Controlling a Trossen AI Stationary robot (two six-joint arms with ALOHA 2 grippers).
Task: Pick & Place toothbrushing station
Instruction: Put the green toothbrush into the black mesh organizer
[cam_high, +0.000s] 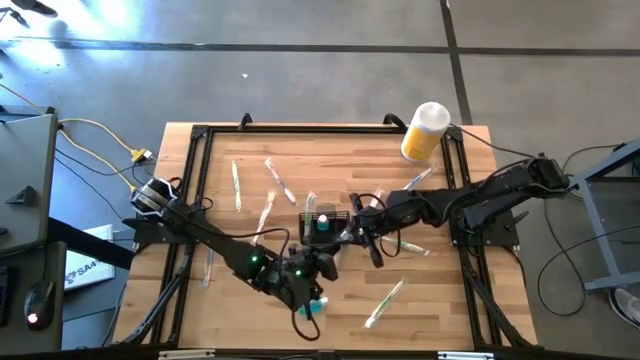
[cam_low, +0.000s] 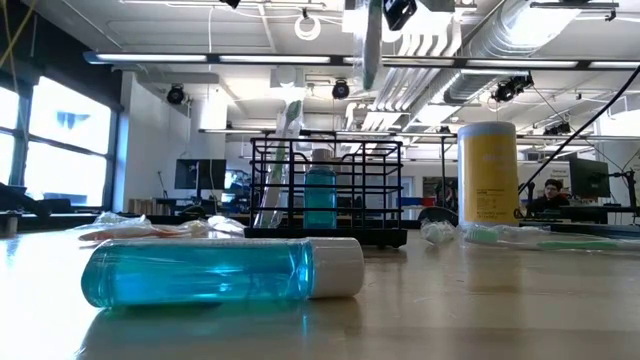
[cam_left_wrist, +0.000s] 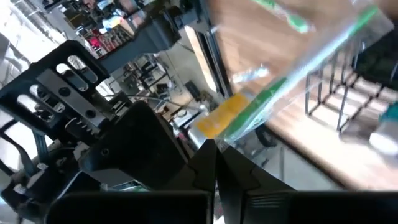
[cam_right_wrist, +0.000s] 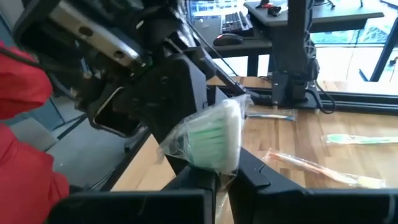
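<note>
We see a wooden table (cam_high: 300, 320) edged by a black frame, with both dark arms reaching toward its middle. The toothbrushing station (cam_high: 322, 229), a small black wire-mesh caddy, stands upright near the table's centre, close to the two grippers; in the low view it (cam_low: 330, 190) holds a small blue bottle (cam_low: 320, 198) and a wrapped toothbrush standing on end. A yellow cylinder with a white lid (cam_high: 424, 131) stands at the far right part of the table, well apart from the caddy. A larger blue bottle with a white cap (cam_low: 220, 272) lies on its side near the table's front edge, close to the low camera.

Our right gripper (cam_right_wrist: 217, 180) sits just beside the caddy on its right, its fingers pinched together on a wrapped green-bristled toothbrush (cam_right_wrist: 211, 140). Our left gripper (cam_left_wrist: 214, 165) is in front of the caddy, fingers likewise clamped on a wrapped green toothbrush (cam_left_wrist: 292, 81) that slants up from them. Several more wrapped toothbrushes (cam_high: 385, 303) lie scattered flat across the wood.
</note>
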